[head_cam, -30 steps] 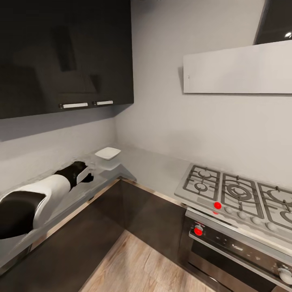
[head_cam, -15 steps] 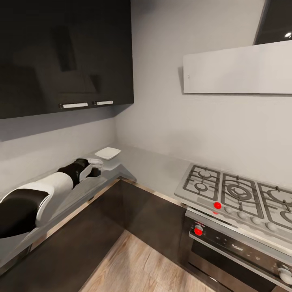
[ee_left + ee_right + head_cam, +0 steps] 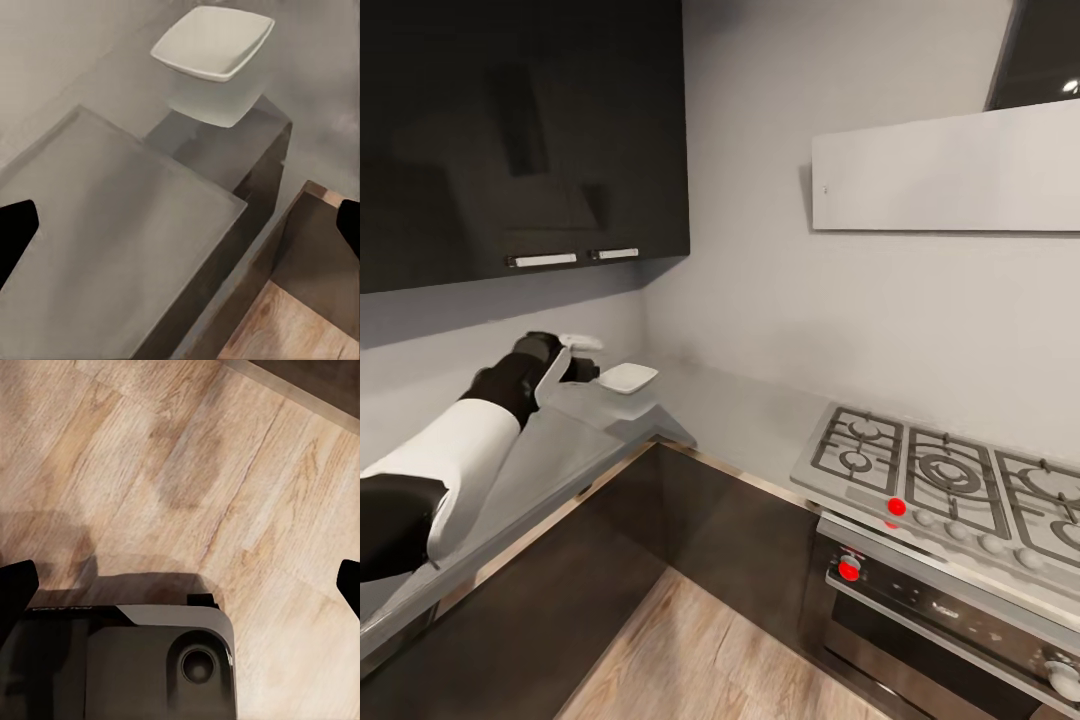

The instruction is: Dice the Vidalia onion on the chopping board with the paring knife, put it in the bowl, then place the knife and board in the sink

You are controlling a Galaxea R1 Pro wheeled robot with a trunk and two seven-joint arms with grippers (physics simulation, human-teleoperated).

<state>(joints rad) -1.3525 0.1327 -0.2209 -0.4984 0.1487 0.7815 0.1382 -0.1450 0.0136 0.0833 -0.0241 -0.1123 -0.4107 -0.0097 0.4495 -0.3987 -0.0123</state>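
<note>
Head view, far left: left arm (image 3: 455, 455) reaches forward over the grey countertop (image 3: 550, 465), white forearm, black wrist. Left gripper (image 3: 582, 358) is raised above the counter, just beside the bowl (image 3: 626, 377), apart from it. In the left wrist view the two dark fingertips (image 3: 15, 229) sit at opposite edges of the picture, spread wide, nothing between them: released.

Bowl: white, square with rounded corners, upright on the countertop near the inner corner of the wall. The left wrist view looks down into it (image 3: 214, 45); the inside appears bare. Nothing lies on the counter between gripper and bowl.

Above: dark wall cabinets (image 3: 520, 130) with two light handles.

Centre: wooden floor (image 3: 710, 655) below the dark base cabinets.

Right: gas hob (image 3: 950, 480) with red knobs, oven front beneath, pale hood (image 3: 950, 170) on the wall.

Right gripper (image 3: 180, 574): right wrist view shows its dark fingertips at opposite edges, parted, empty, over wooden floor and the robot's base (image 3: 127, 660).
</note>
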